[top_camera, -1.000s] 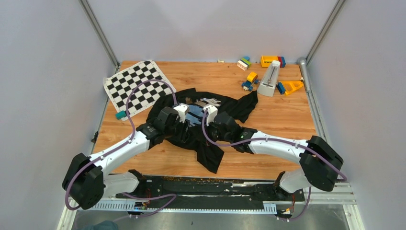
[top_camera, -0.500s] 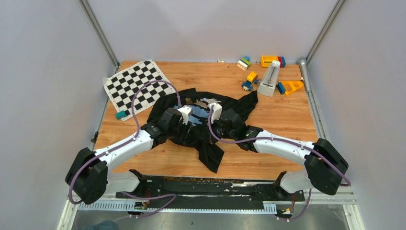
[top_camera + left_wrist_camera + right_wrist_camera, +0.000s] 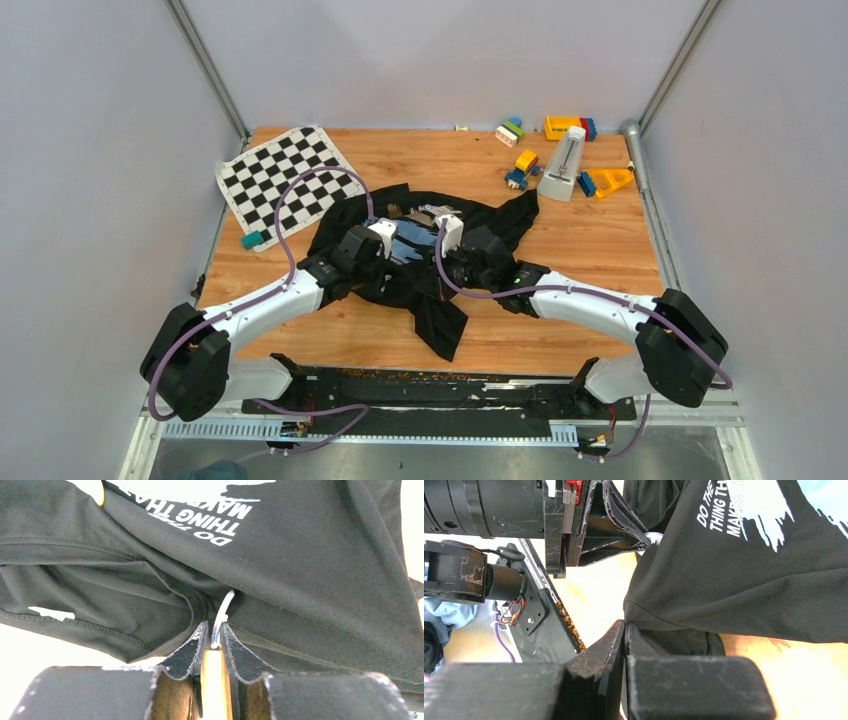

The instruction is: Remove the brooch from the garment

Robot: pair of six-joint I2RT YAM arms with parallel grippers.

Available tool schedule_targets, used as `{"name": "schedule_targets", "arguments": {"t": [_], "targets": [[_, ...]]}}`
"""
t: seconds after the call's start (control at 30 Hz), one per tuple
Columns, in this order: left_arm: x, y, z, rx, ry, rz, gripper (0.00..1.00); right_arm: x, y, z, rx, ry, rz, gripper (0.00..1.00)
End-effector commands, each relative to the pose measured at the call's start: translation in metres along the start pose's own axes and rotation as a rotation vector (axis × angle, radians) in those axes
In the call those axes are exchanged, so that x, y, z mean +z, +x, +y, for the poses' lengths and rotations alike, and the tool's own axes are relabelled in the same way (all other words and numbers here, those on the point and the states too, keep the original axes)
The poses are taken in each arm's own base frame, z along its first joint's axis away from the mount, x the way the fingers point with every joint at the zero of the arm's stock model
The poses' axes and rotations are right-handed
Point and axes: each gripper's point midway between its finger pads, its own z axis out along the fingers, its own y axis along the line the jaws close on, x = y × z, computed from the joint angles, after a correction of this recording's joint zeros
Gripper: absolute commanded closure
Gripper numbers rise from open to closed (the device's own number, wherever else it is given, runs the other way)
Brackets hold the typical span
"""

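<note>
The black garment (image 3: 430, 310) lies crumpled mid-table, its printed patch between the two wrists. In the left wrist view a thin silvery brooch (image 3: 221, 617) sticks out of a fold of the garment (image 3: 310, 570). My left gripper (image 3: 212, 627) is shut on its lower end. The right wrist view shows my right gripper (image 3: 624, 625) shut on a hem corner of the garment (image 3: 734, 580), holding the cloth up taut. My left gripper's fingertips (image 3: 641, 532) meet the brooch (image 3: 655, 536) at the cloth's edge. From above, both grippers, left (image 3: 397, 252) and right (image 3: 432, 258), sit close together over the cloth.
A black-and-white chequered mat (image 3: 285, 177) lies at the back left with a small teal piece (image 3: 251, 240) near its corner. Coloured toy blocks (image 3: 520, 160) and a white metronome (image 3: 566, 163) stand at the back right. A black rail (image 3: 430, 385) runs along the near edge.
My left gripper's jaws have narrowed onto the brooch. Both wrists moved slightly over the last second; the right one is now still, while the left one is still moving slowly.
</note>
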Motion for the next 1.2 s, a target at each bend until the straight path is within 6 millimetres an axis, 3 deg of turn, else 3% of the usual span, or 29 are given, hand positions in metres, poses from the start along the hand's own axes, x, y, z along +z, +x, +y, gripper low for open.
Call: {"name": "schedule_targets", "arguments": {"t": [0.0, 0.17, 0.27, 0.6, 0.9, 0.97, 1.17], "targets": [[-0.005, -0.019, 0.000, -0.018, -0.021, -0.059, 0.81, -0.001, -0.013, 0.011, 0.003, -0.045, -0.038, 0.95], [-0.007, -0.017, -0.004, -0.025, 0.001, -0.047, 0.88, 0.000, -0.012, 0.010, 0.005, -0.044, -0.034, 0.95], [-0.008, -0.016, -0.005, -0.030, 0.010, -0.041, 1.00, 0.000, -0.013, 0.008, 0.006, -0.031, -0.039, 0.95], [-0.017, -0.021, -0.010, -0.102, 0.039, -0.032, 1.00, 0.006, -0.008, -0.034, 0.108, 0.137, -0.023, 0.97], [-0.026, -0.027, -0.014, -0.187, 0.132, -0.050, 1.00, 0.012, 0.000, -0.045, 0.139, 0.157, 0.019, 0.96], [-0.029, -0.030, -0.014, -0.206, 0.145, -0.062, 1.00, 0.016, 0.002, -0.049, 0.144, 0.172, 0.035, 0.99], [-0.038, -0.035, -0.008, -0.278, 0.159, -0.078, 1.00, 0.024, 0.021, -0.064, 0.189, 0.237, 0.102, 1.00]]}}
